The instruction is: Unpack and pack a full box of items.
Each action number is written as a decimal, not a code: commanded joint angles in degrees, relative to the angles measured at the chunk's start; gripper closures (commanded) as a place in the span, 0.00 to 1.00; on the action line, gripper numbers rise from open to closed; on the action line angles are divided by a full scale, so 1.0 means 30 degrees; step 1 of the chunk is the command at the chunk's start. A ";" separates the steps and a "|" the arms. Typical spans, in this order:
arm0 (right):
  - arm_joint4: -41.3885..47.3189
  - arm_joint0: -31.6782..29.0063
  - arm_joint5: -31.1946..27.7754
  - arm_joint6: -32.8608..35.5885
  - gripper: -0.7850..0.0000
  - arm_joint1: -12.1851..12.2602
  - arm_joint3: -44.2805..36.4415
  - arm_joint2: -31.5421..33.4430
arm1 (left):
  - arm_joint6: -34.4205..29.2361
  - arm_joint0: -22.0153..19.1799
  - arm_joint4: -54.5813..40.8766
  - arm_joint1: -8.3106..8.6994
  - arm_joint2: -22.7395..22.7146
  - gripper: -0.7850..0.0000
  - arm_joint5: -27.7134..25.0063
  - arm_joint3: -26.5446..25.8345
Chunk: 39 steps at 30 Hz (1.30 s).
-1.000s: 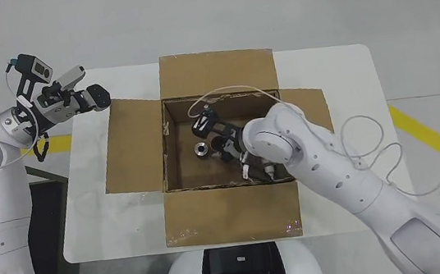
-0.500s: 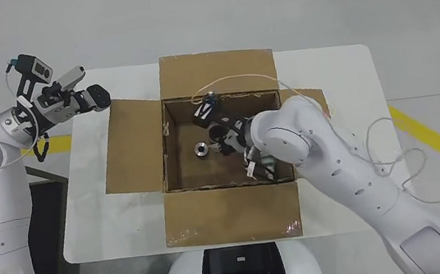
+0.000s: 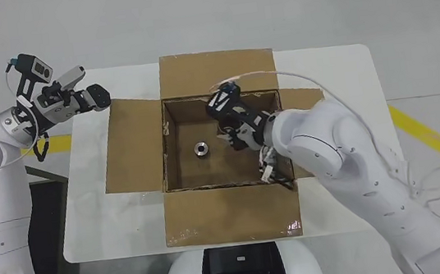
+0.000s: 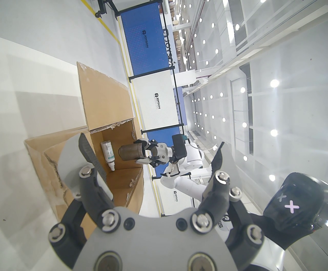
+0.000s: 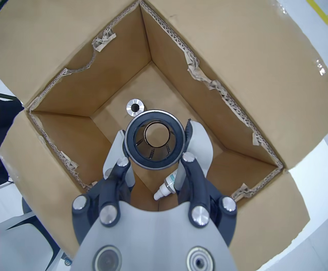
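Box (image 5: 123, 64) open, bottle (image 5: 166, 185) partly hidden behind right gripper (image 5: 155, 133) fingers (image 5: 202, 147) clamping cylinder (image 5: 154, 163)

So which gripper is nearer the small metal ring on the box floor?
Right. The right gripper, shut on a metal cylinder, hangs over the box, near the ring; the left gripper is outside the box, past its side flap.

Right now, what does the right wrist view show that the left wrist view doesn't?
Right wrist view adds the small silver ring on the floor of the brown cardboard box, and the hollow bore of the dark black-rimmed metal cylinder. Left wrist view adds the open left end effector, outside the box. Both: the box, the white dropper bottle inside it, and the cylinder gripped by the right end effector.
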 commanded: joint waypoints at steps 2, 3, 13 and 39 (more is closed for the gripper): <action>-0.0301 -0.0645 -0.0032 0.0270 1.00 0.0182 -0.1037 0.0674 | 0.0000 0.0000 0.0000 0.0000 0.0000 0.00 0.0000 0.0000; -0.0390 -0.0878 -0.0060 0.0323 1.00 0.0243 -0.1393 0.0912 | 0.0000 0.0000 0.0000 0.0000 0.0000 0.00 0.0000 0.0000; -0.1170 -0.2738 -0.0641 0.0463 1.00 0.0756 -0.3931 0.3146 | 0.0000 0.0000 0.0000 0.0000 0.0000 0.00 0.0000 0.0000; -0.2826 -0.7343 -0.2135 0.0873 1.00 0.1921 -0.6578 1.0045 | 0.0000 0.0000 0.0000 0.0000 0.0000 0.00 0.0000 0.0000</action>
